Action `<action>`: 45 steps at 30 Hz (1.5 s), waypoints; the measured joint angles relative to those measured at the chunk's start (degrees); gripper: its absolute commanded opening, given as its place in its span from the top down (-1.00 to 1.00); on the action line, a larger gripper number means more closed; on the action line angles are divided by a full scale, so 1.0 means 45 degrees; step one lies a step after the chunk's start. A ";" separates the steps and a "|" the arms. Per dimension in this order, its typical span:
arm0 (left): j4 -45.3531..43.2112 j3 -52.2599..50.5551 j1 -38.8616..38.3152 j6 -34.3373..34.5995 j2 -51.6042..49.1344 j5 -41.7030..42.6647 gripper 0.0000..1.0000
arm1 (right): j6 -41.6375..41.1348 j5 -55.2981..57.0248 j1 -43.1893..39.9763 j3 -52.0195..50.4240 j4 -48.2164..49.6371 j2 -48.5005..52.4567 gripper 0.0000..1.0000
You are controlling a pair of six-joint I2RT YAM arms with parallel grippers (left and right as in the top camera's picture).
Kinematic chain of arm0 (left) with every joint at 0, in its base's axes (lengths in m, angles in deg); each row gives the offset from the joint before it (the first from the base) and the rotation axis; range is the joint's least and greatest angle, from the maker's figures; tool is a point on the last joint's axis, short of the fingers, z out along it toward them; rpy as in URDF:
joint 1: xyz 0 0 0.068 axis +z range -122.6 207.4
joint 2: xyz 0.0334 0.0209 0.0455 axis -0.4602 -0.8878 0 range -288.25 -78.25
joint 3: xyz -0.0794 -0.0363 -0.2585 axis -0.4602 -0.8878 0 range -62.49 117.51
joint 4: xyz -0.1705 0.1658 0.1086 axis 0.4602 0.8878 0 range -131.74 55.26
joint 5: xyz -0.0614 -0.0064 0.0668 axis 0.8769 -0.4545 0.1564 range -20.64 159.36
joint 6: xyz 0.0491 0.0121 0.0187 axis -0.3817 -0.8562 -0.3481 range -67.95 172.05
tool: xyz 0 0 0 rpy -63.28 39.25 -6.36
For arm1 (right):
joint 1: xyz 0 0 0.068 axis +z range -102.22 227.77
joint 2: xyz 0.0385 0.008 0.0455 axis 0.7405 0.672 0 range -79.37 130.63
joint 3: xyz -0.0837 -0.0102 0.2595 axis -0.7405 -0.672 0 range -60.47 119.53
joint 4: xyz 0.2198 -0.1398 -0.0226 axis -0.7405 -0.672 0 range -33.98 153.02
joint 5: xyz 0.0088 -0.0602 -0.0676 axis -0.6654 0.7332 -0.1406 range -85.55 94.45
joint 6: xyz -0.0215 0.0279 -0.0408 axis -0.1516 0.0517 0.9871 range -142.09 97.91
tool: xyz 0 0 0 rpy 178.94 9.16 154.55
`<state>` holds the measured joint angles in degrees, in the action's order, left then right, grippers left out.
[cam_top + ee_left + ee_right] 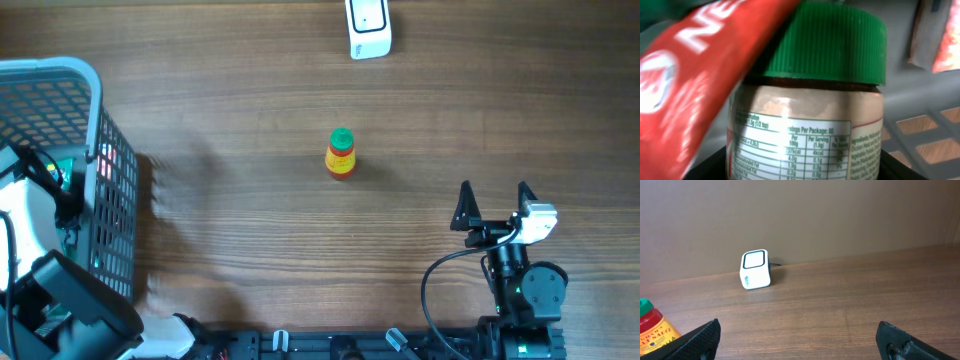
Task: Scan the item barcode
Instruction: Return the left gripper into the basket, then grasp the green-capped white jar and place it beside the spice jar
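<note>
Left pincer point(62, 190) down inside the basket point(95, 120), a green-lidded jar point(810, 100) right in front of it.
The jar stands just ahead of the left pincer, a red packet point(690, 85) lying across its left side; I cannot tell whether that pincer grips it. The right pincer point(494, 200) hovers released over the worktop point(250, 220), with the sauce bottle point(341, 155) ahead to its left and the white scanner point(368, 28) farther ahead.

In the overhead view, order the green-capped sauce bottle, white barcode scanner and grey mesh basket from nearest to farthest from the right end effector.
1. Green-capped red-and-yellow sauce bottle, mid-table, left of the right end effector.
2. White box-shaped barcode scanner, at the far edge.
3. Grey plastic mesh basket, far left.
</note>
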<state>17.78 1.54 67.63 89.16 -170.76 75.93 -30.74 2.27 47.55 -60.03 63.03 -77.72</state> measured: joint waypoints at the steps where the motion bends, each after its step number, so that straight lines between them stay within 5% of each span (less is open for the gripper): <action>1: 0.0194 0.0092 0.0005 0.0000 0.0107 -0.0034 -0.25 | 0.0005 0.0000 0.0000 0.0000 0.0000 0.0000 -0.99; 13: 0.2929 0.4260 0.0005 -0.0005 0.3041 -0.0155 -0.26 | 0.0005 0.0000 0.0000 0.0000 0.0000 0.0000 -0.99; 22: 0.3021 0.5314 -0.0680 0.0000 0.5615 0.0238 -0.28 | 0.0005 0.0000 0.0000 0.0000 0.0000 0.0000 -0.99; 33: 0.2390 0.5333 -0.6237 0.0015 0.6989 0.0520 -0.28 | 0.0005 0.0000 0.0000 0.0000 0.0000 0.0000 -0.99; 45: 0.2166 0.5333 -1.2026 0.0685 0.4211 -0.1933 -0.29 | 0.0005 0.0000 0.0000 0.0000 0.0000 0.0000 -0.99</action>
<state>27.53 25.54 13.51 92.24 -151.81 67.23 -30.72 2.27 47.55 -60.03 63.03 -77.72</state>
